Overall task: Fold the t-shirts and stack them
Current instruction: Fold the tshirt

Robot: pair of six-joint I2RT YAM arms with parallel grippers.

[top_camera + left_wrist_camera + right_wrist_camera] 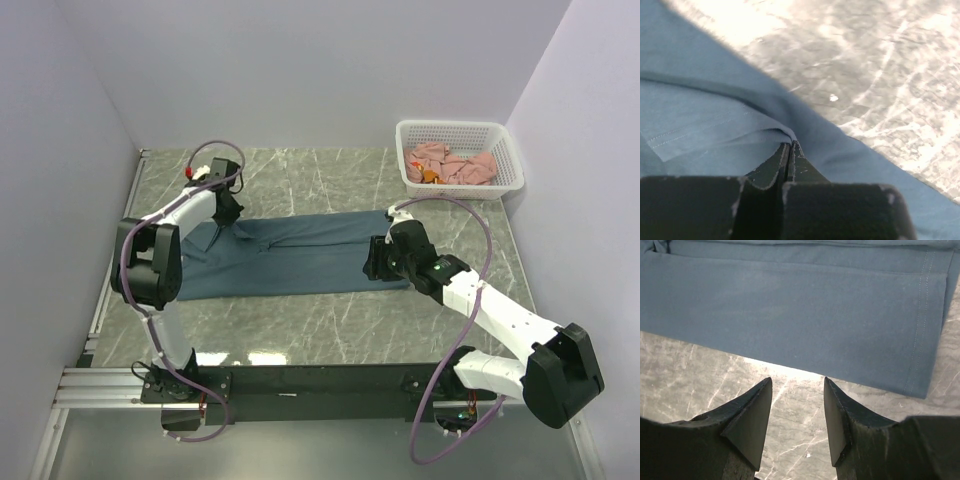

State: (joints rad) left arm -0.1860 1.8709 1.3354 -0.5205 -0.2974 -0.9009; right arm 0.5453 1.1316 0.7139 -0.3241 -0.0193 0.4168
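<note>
The dark slate-blue t-shirt lies folded lengthwise as a long band across the middle of the table. My left gripper is at its upper left part, shut on a raised fold of the cloth in the left wrist view. My right gripper hovers at the shirt's right end, open and empty, its fingertips over bare table just short of the hem. Salmon-pink t-shirts lie crumpled in the basket.
The white lattice basket stands at the back right corner. Grey marble table runs in front of the shirt, with a black rail along the near edge. White walls close in on three sides.
</note>
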